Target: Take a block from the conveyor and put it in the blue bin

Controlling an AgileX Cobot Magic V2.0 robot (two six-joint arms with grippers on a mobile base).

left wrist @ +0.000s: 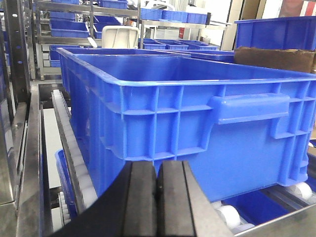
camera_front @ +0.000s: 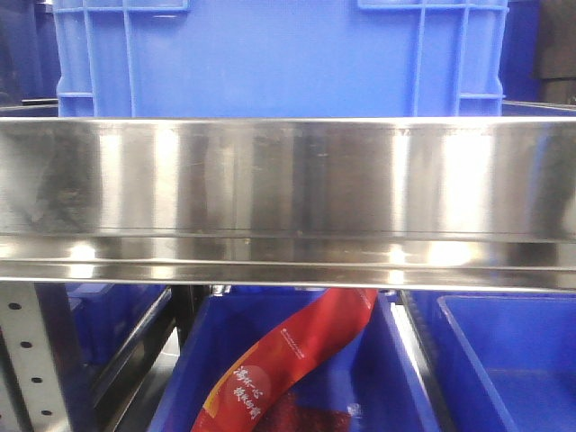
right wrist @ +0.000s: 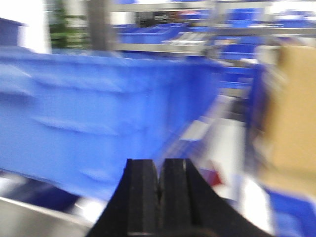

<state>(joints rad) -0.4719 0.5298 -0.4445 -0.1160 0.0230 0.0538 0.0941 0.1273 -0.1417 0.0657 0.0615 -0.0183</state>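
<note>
A large blue bin [left wrist: 197, 108] stands on white rollers just beyond my left gripper [left wrist: 157, 170], which is shut with nothing between its black pads. The same bin [camera_front: 279, 54] rises behind a steel rail in the front view. My right gripper [right wrist: 160, 168] is also shut and empty, facing the side wall of a blue bin [right wrist: 98, 113] in a blurred view. The block is out of view.
A wide steel rail [camera_front: 288, 198] crosses the front view. Below it sit more blue bins [camera_front: 513, 360], one holding a red packet [camera_front: 288, 360]. A brown cardboard box [right wrist: 294, 113] stands at right in the right wrist view. Racks of blue bins [left wrist: 163, 15] fill the background.
</note>
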